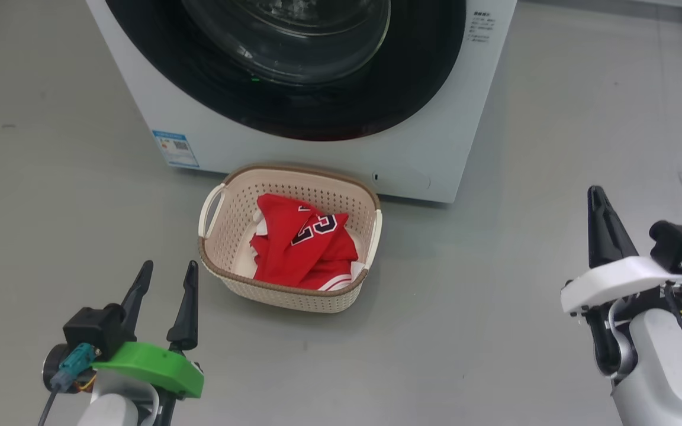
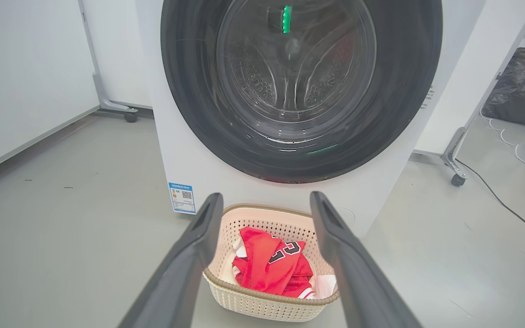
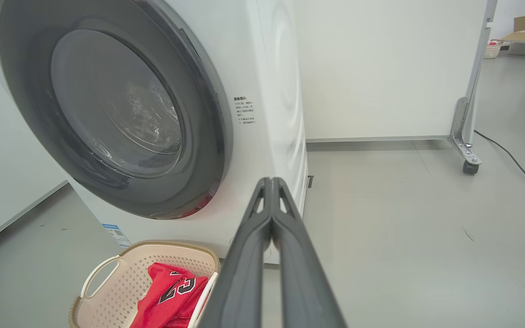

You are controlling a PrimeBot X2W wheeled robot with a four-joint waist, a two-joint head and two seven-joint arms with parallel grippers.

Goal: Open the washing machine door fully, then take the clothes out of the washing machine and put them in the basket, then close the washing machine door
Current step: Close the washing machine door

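The washing machine (image 1: 436, 142) (image 2: 189, 155) (image 3: 271, 91) is a white front-loader, and its door (image 1: 293, 112) (image 2: 198, 91) (image 3: 198, 136) with the black rim lies flush against the front, shut. On the floor before it stands the cream basket (image 1: 222, 236) (image 2: 262, 305) (image 3: 121, 282), with red clothes (image 1: 305, 248) (image 2: 267, 269) (image 3: 167, 300) lying in it. My left gripper (image 1: 165, 275) (image 2: 266, 200) hovers open and empty at the basket's near left. Off to the right of the basket, my right gripper (image 1: 597, 192) (image 3: 270, 182) is shut on nothing.
Grey floor spreads all around. White panels on castor feet (image 2: 456, 175) (image 3: 470, 164) stand beside the machine, and a dark cable (image 2: 508, 209) runs across the floor at the right. A black bag (image 2: 517, 86) sits far right.
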